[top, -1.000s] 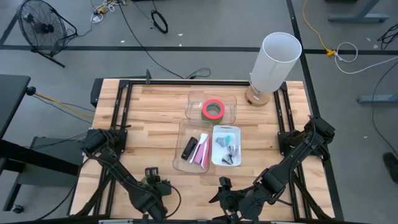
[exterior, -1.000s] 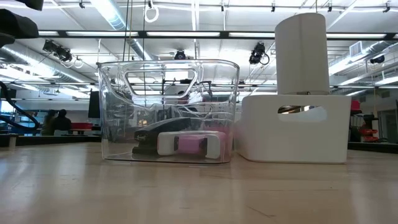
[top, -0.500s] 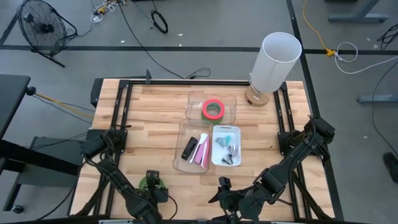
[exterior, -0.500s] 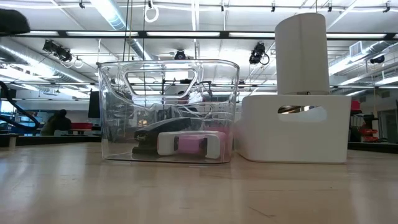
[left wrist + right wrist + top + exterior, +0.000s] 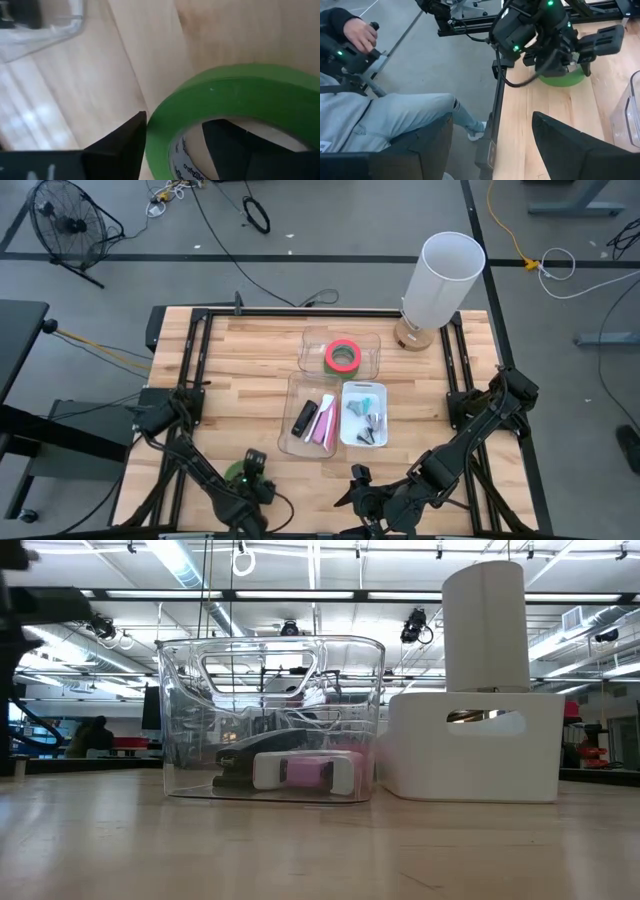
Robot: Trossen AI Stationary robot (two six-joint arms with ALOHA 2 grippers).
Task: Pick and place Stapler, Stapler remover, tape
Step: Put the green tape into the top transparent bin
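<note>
green tape [image 5: 235,95] straddled by left pincer [image 5: 247,472], low at table's near edge

You have a bright green ring of tape [image 5: 235,95] with black lettering printed on its white inner face, seen against your pale, light-grained wooden table [image 5: 250,360]. A red-pink tape ring [image 5: 343,355] sits over green inside the clear plastic bin [image 5: 372,345]. A pink-and-white stapler [image 5: 305,771] lies beside a black one [image 5: 303,418]. Your tall paper cylinder [image 5: 443,276] is plain white.
</note>
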